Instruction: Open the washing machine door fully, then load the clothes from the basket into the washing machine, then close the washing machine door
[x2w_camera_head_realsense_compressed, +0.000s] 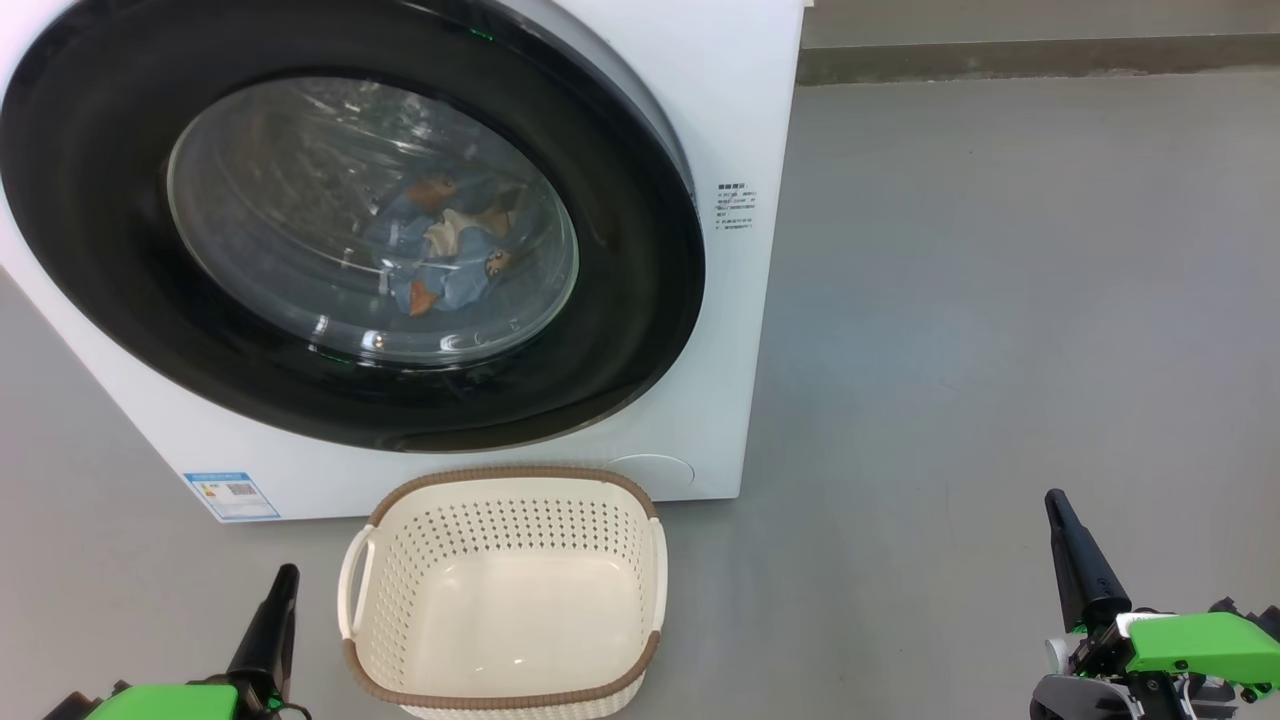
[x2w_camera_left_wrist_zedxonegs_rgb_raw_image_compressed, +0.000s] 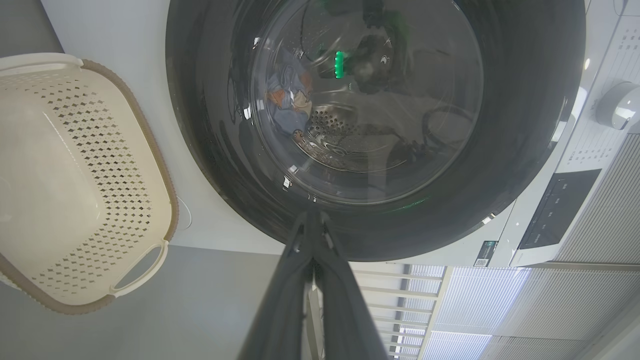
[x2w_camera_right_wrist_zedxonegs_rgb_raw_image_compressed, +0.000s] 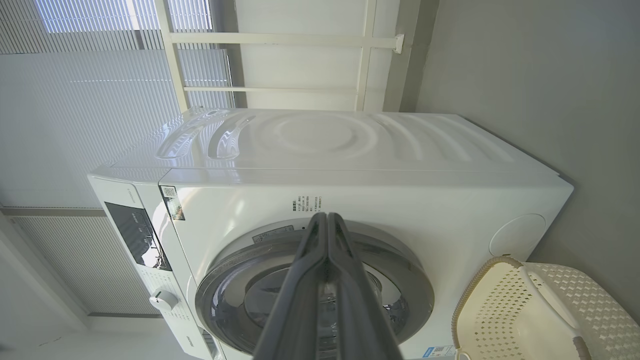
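Left gripper (x2w_camera_head_realsense_compressed: 284, 580) fingers pressed together, nothing held; right gripper (x2w_camera_head_realsense_compressed: 1056, 505) same (tips point toward machine). Basket (x2w_camera_head_realsense_compressed: 505, 475) between them, just beside left gripper, well apart from right. Washing machine door (x2w_camera_head_realsense_compressed: 620, 330) closed on washing machine (x2w_camera_head_realsense_compressed: 740, 120), ahead of both; clothes (x2w_camera_head_realsense_compressed: 450, 250) behind its glass

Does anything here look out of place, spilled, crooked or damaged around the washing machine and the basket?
Nothing stands out. The washing machine door looks shut flush on the washing machine, the clothes lie inside behind the glass, and the basket stands upright and empty on the floor, with no spill around it.
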